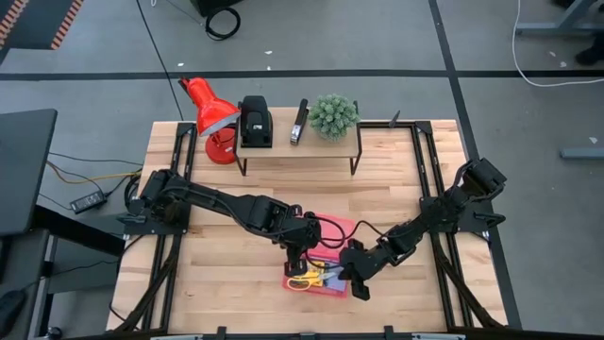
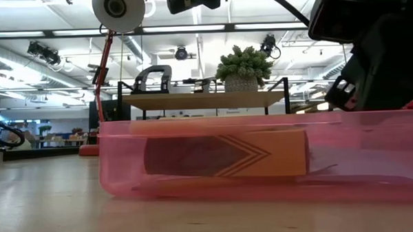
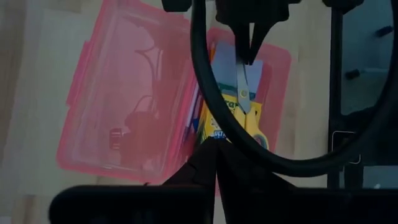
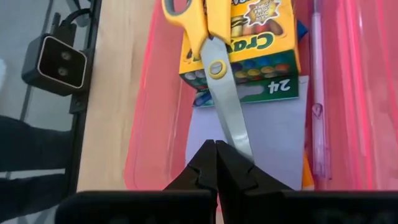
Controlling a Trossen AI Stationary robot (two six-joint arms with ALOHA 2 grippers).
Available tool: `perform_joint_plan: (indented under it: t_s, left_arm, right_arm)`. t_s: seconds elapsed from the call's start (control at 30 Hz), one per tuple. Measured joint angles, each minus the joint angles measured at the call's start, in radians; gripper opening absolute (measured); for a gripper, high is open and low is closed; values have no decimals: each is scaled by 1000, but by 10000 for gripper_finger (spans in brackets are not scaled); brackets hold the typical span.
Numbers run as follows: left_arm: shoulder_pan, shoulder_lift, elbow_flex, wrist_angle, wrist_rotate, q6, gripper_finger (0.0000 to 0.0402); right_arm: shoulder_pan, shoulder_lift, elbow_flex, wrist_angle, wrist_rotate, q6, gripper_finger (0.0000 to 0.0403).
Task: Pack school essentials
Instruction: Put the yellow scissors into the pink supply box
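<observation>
Pink plastic case (image 2: 263,155) fills the low view, lying open on the table (image 1: 236,293). Inside, the crayon box (image 4: 239,43) rests on a pale notepad (image 4: 273,134), yellow-handled scissors (image 4: 214,62) across it, a pinkish pen (image 4: 318,93) probably alongside. Left gripper (image 3: 214,152) and right gripper (image 4: 216,152) hover above, jaws pressed together, empty.

Bright overhead light, blurred wrist views

Overhead, table-level and two close wrist cameras share the pink case (image 1: 321,269).
</observation>
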Motion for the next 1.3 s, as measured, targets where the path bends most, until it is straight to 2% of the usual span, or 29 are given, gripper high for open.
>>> perform_joint_plan:
  t_s: [0.2, 0.47, 0.63, 0.73, 0.83, 0.97, 1.07, 1.17, 1.23, 1.3]
  left_arm:
    - [0, 0, 0, 1, 0, 0, 5]
    - [0, 0, 0, 1, 0, 0, 22]
    - [0, 0, 0, 2, 0, -1, 16]
    - [-1, 0, 0, 2, 0, -1, 9]
    - [-1, 0, 0, 2, 0, -1, 7]
    - [-1, 0, 0, 2, 0, 0, 15]
    - [-1, 0, 0, 2, 0, 6, 21]
    - [-1, 0, 0, 2, 0, 7, 19]
    - [-1, 0, 0, 4, 0, 8, 14]
    - [1, 0, 0, 11, 0, 8, 9]
  right_arm:
    - [1, 0, 0, -3, 37, -2, 6]
    - [2, 0, 0, -13, 131, -42, 6]
    - [3, 0, 0, -15, 188, -80, 6]
    - [0, 0, 0, -7, 174, -73, 6]
    - [1, -7, 0, 7, 107, -62, 6]
    - [10, -84, 0, -38, 66, -41, 6]
    - [13, -193, 0, -142, 156, -37, 6]
    - [20, -294, 0, -288, 334, -33, 6]
    - [18, -325, 0, -378, 448, -7, 6]
    - [0, -321, 0, -423, 481, 20, 6]
